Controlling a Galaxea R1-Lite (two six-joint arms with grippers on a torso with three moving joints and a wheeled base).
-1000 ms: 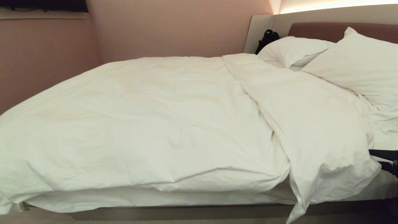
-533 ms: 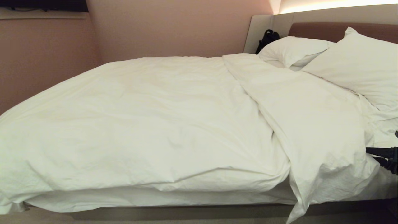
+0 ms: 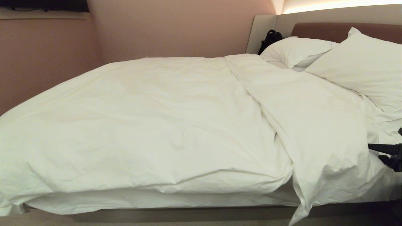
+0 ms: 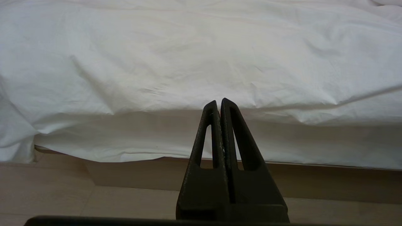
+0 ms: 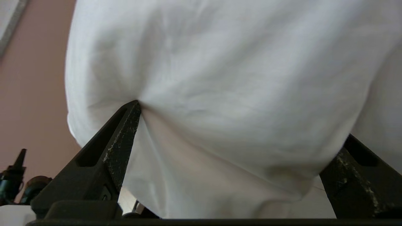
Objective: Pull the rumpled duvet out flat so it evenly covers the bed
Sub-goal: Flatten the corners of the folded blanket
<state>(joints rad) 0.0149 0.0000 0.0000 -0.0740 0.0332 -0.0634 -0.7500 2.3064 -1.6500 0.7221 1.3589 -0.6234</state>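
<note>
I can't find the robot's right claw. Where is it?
The right end effector is at the head view's right edge, jaws wide, against the folded-back duvet corner, below the pillows.

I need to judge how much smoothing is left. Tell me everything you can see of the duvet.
The duvet is a thick, puffy, plain white quilt, softly creased. It covers most of the bed, but near the pillows a wide band is folded back over itself, its corner drooping past the near edge. A bulge of that fold sits between the right gripper's open fingers, one fingertip denting the cloth. The left gripper, shut, points at its near edge without touching.
</note>
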